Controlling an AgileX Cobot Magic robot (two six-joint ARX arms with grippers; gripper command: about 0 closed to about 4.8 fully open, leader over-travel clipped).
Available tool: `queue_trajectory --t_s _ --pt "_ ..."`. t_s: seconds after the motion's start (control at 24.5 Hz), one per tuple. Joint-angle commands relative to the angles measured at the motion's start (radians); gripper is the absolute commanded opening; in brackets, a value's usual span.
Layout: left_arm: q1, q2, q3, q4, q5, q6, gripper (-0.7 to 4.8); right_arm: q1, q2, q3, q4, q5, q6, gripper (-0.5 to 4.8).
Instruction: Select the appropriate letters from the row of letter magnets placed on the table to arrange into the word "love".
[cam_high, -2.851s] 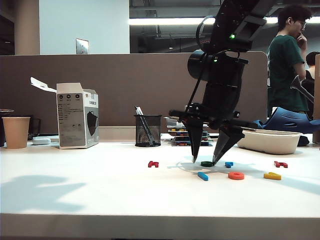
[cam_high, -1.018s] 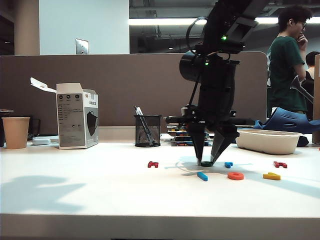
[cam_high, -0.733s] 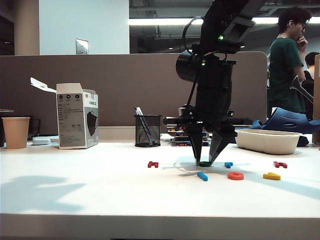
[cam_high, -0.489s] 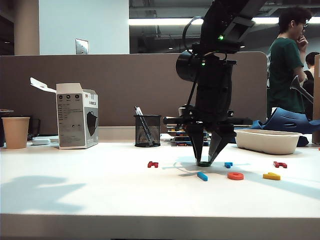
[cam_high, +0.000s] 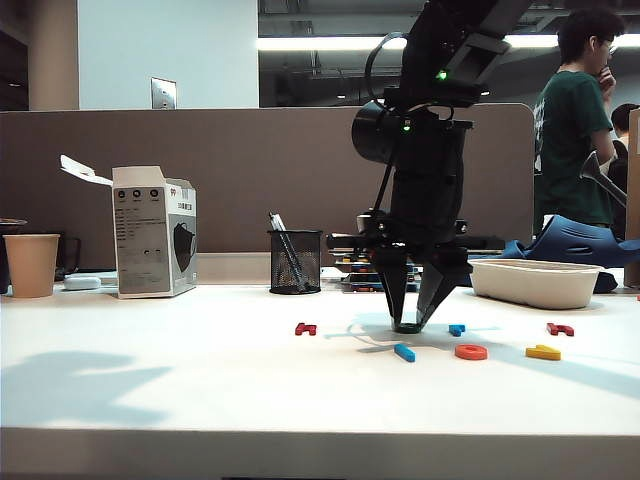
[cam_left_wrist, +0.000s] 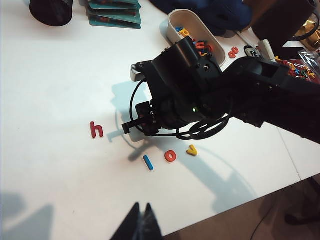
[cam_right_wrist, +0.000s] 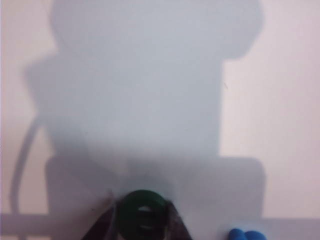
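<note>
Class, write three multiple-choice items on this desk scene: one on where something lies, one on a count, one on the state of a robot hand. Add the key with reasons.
1. Where is the small dark green rounded plastic letter?
A. between the right hand's fingertips
B. inside the white tray
C. beside the paper cup

2. How many dark red plastic letters lie on the white table in the exterior view?
A. none
B. two
C. four

3. The left hand, hanging high over the table, is
A. shut and empty
B. gripping the orange ring
C. wide open

Key: A, the right hand is shut on the green letter at the tabletop; B, one left and one right; A, its fingertips meet with nothing between.
</note>
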Motion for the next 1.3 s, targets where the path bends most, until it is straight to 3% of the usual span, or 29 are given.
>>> queue_trajectory --t_s 0.04,1.3 --pt "-0.001 -0.003 0.003 0.009 -0.003 0.004 -0.05 0.005 0.032 -0.018 -0.065 -0.031 -0.004 1.04" --pt "-0.001 -0.003 0.003 0.009 -0.003 0.004 -0.05 -0.009 -0.064 -0.018 -0.023 0.006 -0.026 1.04"
